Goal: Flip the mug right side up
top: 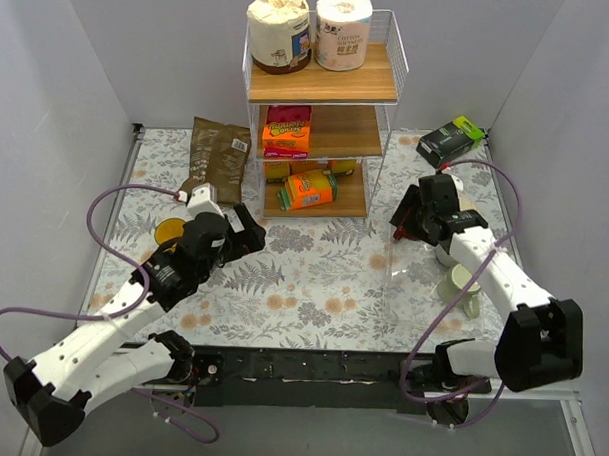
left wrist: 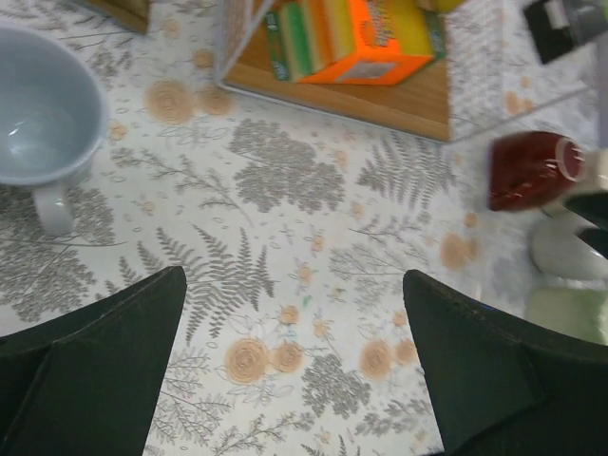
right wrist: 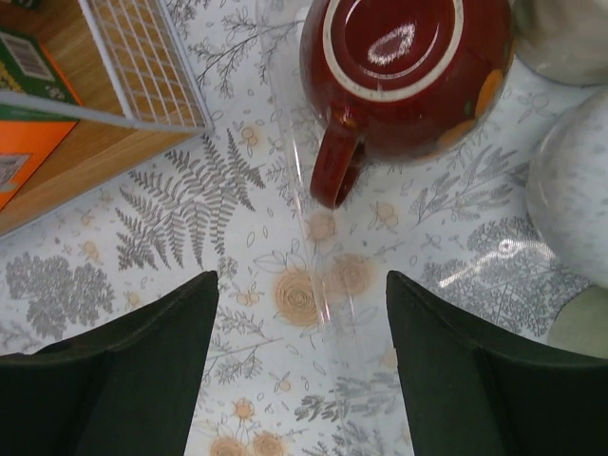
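Note:
A dark red mug stands upside down on the floral tablecloth, its base up and its handle pointing toward my right gripper. My right gripper is open and empty, hovering just short of the handle and above the mug. In the top view the right gripper hides most of the mug. The mug also shows in the left wrist view, far right. My left gripper is open and empty above bare cloth, left of centre in the top view.
A clear plastic wall runs between my right fingers. White and green mugs stand right of the red mug. A grey mug is upright by my left gripper. A wooden shelf rack stands behind, a yellow cup at left.

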You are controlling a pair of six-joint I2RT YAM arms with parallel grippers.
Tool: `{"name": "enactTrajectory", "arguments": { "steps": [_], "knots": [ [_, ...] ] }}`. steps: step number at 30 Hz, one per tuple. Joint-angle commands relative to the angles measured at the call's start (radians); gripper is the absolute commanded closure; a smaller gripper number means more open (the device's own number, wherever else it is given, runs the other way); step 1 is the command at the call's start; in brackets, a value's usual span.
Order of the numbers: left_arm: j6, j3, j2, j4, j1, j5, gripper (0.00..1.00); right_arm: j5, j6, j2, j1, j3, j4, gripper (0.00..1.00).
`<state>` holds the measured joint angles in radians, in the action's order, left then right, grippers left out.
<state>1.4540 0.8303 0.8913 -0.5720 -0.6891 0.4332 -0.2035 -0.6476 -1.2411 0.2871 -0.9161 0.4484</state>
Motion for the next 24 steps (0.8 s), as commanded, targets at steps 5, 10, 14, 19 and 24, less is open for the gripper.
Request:
{"name": "enactTrajectory", "arguments": {
  "steps": [5,10,14,19,24],
  "knots": [
    [-0.150,-0.008,-0.187,0.126,-0.001,-0.226,0.02,-0.134,-0.026,-0.195,-0.002,-0.129,-0.011,0.22],
    [-0.135,0.016,-0.181,0.113,-0.001,-0.208,0.02,-0.128,-0.041,-0.251,-0.003,-0.138,-0.053,0.25],
    [-0.116,0.001,-0.212,0.158,-0.001,-0.217,0.02,-0.142,-0.069,-0.333,-0.003,-0.188,-0.017,0.29],
    [-0.116,-0.022,-0.245,0.192,-0.001,-0.223,0.02,-0.172,-0.087,-0.408,-0.005,-0.228,0.003,0.33],
    [-0.130,-0.016,-0.238,0.178,-0.001,-0.220,0.02,-0.189,-0.103,-0.440,-0.011,-0.253,0.004,0.35]
  ]
}}
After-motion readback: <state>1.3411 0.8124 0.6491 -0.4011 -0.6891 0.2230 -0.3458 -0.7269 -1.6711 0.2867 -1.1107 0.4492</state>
